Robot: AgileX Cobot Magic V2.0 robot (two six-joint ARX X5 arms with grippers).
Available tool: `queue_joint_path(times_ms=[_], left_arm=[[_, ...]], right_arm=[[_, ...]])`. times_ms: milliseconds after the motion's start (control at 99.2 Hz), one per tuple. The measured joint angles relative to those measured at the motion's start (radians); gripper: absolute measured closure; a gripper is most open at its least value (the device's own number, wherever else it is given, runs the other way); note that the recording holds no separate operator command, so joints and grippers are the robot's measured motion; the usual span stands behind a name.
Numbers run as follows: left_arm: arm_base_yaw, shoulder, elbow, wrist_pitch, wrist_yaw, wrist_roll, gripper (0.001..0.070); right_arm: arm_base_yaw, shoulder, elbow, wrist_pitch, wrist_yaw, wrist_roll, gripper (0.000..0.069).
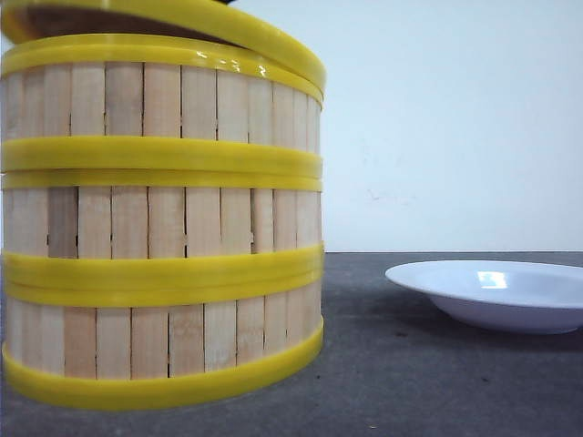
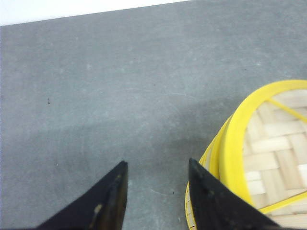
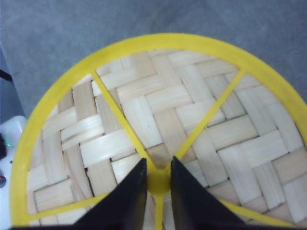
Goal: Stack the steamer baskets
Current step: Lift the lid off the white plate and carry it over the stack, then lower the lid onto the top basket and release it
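Three stacked steamer baskets beneath right tool

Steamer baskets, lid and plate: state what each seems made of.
Steamer baskets: pale, matte vertical slats with visible grain, likely wood or bamboo; the thick yellow rims are smooth and glossy, probably plastic.
Lid: flat interwoven pale strips, likely bamboo, under yellow plastic-looking spokes, rim and knob.
Plate: smooth glossy white with a bright reflection; ceramic or plastic, unclear which.
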Motion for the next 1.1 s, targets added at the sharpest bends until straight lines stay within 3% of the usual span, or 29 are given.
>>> queue_joint_path(times_ms=[978,1038,1099], left_arm=[[0.0,0.0,0.0,-0.001,0.0,0.0,0.048],[0.0,0.0,0.0,-0.001,0.0,0.0,0.048],[0.0,0.0,0.0,-0.001,0.0,0.0,0.048]], right_arm=[[0.011,0.032,0.01,0.019,0.017,-0.01,0.0635],[0.011,0.026,0.01,0.014,0.02,-0.01,0.061],[0.011,0.01,0.01,0.01,0.024,-0.01,0.0535]])
